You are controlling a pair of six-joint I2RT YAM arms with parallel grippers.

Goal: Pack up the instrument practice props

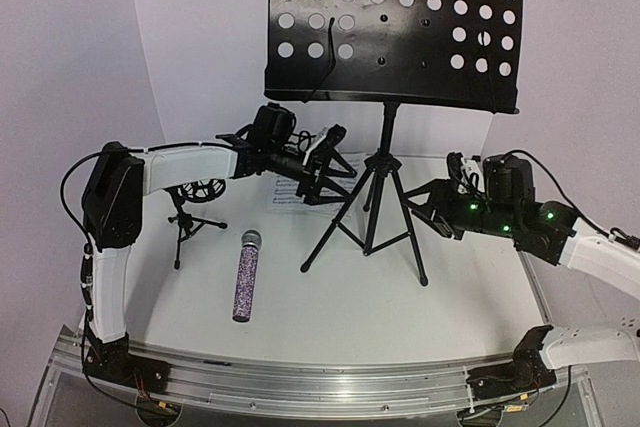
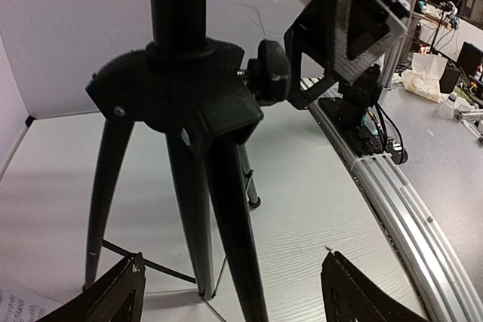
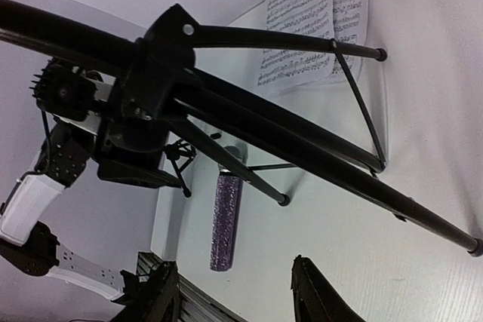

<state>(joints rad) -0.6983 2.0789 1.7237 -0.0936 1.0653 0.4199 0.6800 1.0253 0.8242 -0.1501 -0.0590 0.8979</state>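
Observation:
The tall black perforated music stand [image 1: 390,27] stands at mid table on its tripod legs [image 1: 370,222]. My left gripper [image 1: 335,172] is open just left of the tripod hub [image 2: 181,88]. One leg shows between its fingers [image 2: 113,295], with no grip on it. My right gripper [image 1: 440,209] is open just right of the legs, with its fingers [image 3: 321,295] empty. The glittery purple microphone [image 1: 246,277] lies flat at front left and also shows in the right wrist view [image 3: 226,220]. The small black mic stand [image 1: 190,212] stands at left. White sheet-music pages [image 3: 317,20] lie behind the tripod.
White walls close off the back and both sides. An aluminium rail [image 1: 320,387] runs along the near edge. The left arm [image 1: 115,207] rises at the left, above the small mic stand. The right arm's body [image 1: 530,222] sits at the right.

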